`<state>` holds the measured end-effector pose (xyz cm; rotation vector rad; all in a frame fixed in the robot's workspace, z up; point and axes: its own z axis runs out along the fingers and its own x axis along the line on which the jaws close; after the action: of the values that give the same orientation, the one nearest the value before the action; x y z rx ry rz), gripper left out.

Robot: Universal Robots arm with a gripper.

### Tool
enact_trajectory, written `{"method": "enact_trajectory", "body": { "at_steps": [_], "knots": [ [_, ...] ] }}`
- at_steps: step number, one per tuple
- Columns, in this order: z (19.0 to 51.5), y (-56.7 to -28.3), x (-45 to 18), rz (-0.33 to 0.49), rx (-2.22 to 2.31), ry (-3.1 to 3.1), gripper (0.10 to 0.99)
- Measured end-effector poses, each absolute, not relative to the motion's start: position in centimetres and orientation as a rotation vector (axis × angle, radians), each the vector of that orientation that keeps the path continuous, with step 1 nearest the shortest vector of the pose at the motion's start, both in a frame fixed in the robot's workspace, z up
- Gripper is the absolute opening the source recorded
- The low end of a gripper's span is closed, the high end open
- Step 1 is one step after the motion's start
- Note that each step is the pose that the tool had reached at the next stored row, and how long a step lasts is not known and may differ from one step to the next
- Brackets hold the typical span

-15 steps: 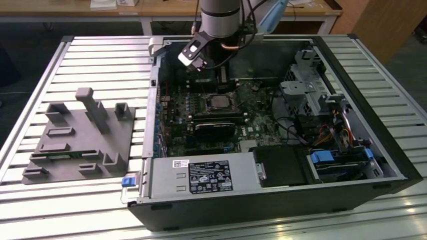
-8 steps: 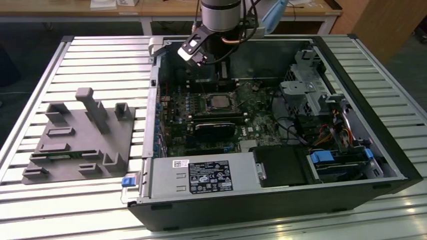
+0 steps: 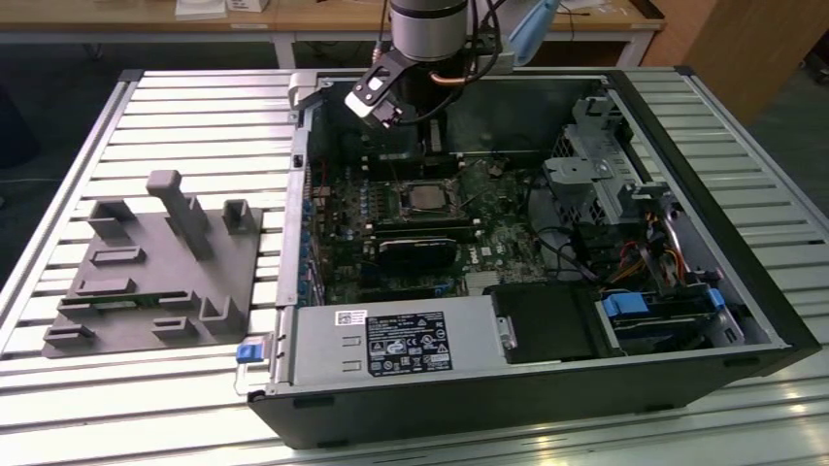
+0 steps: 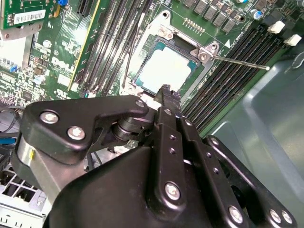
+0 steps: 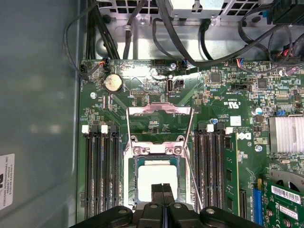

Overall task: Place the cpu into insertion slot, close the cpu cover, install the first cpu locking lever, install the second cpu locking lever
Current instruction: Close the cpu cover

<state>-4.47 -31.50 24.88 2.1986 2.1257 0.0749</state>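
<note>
**Cpu [image 5: 156,175] seated in slot [image 5: 128,190], mid-motherboard [image 5: 218,95]; cover [image 5: 159,110] raised.**
Gripper [image 5: 163,186] pinched closed, empty, over cpu. Risk: a skewed push from closed fingertips could shift the chip and likely bend pins.

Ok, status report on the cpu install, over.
Claw shut, tip over cpu. Cpu sits in insertion slot. Lever rod angled out alongside.

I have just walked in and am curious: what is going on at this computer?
A robot arm's gripper hangs inside an open computer case, fingers shut with nothing between them, over the cpu. The cpu already lies in the insertion slot. The cpu cover looks raised, not closed, and one locking lever sticks out free.
</note>
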Motion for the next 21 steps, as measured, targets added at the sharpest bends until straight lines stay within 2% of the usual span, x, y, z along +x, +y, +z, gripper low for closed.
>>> {"method": "enact_trajectory", "body": {
  "at_steps": [21],
  "knots": [
    [25.78, -31.5, -4.41, 0.075, 2.198, 2.126, 0.106]
  ]
}}
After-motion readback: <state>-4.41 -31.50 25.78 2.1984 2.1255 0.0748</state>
